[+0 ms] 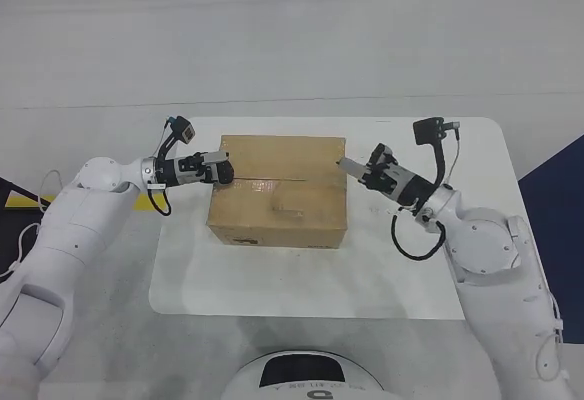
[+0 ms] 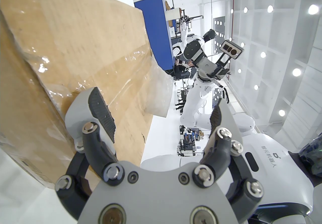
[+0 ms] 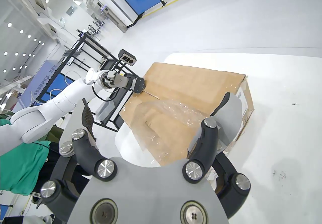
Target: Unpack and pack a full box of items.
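Left side: one left gripper (image 1: 222,168) is held at the left end of the box top, level with the end of the seam. In the left wrist view its (image 2: 158,99) two fingers are spread wide and nothing is pinched. One dark pad (image 2: 102,112) is seen just beside the box's upper edge. Whether it touches cannot be told.

Middle: one cardboard box (image 1: 277,195) is set on one white table (image 1: 272,290), roughly central and nearer the far edge. The box is shut. Two top flaps are met at one seam running left to right, and one strip of clear tape (image 1: 272,182) is laid along it. The tape (image 2: 125,69) is seen crinkled and loose on the box (image 2: 75,34) in the left wrist view, and it overhangs the far end. One white label (image 3: 239,96) is noted on a side wall in the right wrist view.

Right side: one right gripper (image 1: 346,163) is held at the right end of the box top, again at the seam line. In the right wrist view its (image 3: 156,100) two fingers are spread wide apart with nothing gripped. The box (image 3: 191,84) and its wrinkled tape (image 3: 173,109) are seen beyond and between them. The left gripper (image 3: 139,85) is seen at the opposite end of the seam, above the table (image 3: 276,84).

Totals: two grippers, one box, one table.
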`<state>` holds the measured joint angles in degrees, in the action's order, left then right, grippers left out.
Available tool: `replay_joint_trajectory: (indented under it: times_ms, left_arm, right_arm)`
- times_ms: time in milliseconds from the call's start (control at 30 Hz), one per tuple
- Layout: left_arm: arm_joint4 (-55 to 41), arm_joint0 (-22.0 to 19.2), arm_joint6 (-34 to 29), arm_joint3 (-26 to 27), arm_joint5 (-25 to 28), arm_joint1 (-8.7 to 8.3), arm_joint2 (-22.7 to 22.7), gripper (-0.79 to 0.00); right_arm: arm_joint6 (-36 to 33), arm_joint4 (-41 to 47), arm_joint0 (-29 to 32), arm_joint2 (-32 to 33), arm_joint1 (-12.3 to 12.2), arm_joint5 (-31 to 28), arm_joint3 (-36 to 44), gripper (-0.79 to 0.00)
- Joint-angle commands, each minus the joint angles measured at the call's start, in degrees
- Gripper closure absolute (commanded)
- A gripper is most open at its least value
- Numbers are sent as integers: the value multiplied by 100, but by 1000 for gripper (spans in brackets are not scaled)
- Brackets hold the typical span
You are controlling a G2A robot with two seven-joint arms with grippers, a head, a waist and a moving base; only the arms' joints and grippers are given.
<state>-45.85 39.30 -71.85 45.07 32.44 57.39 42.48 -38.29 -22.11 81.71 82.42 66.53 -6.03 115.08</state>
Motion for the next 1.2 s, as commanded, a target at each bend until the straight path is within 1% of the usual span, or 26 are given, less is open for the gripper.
replay_joint_trajectory:
  times_ms: [0, 67, 133, 200, 267, 400, 500, 567, 767, 1067, 1167]
  left_arm:
    - [0, 0, 0, 0, 0, 0, 0, -785]
    - [0, 0, 0, 0, 0, 0, 0, -785]
    - [0, 0, 0, 0, 0, 0, 0, -785]
    - [0, 0, 0, 0, 0, 0, 0, -785]
    - [0, 0, 0, 0, 0, 0, 0, -785]
    - [0, 0, 0, 0, 0, 0, 0, -785]
    - [0, 0, 0, 0, 0, 0, 0, -785]
    - [0, 0, 0, 0, 0, 0, 0, -785]
    - [0, 0, 0, 0, 0, 0, 0, -785]
    - [0, 0, 0, 0, 0, 0, 0, -785]
    - [0, 0, 0, 0, 0, 0, 0, -785]
  right_arm:
    - [-3, 1, 1, 4, 0, -1, 0, -785]
    - [-3, 1, 1, 4, 0, -1, 0, -785]
    - [-69, 203, 26, 35, 4, 348, -356, -785]
    - [-343, 663, -87, 79, 8, 702, -809, -785]
    - [-693, 1139, -215, 94, 9, 875, -1238, -785]
    - [-1039, 1387, -506, -10, 7, 1117, -1932, -785]
    - [-1185, 1794, -622, -153, 32, 1064, -2240, -785]
    - [-1230, 1917, -719, -271, 47, 1014, -2408, -785]
    - [-1275, 2352, -991, -581, 102, 839, -2638, -785]
    - [-1111, 3254, -1095, -474, 124, 616, -2602, -785]
    - [-1099, 3291, -1092, -449, 111, 623, -2588, -785]
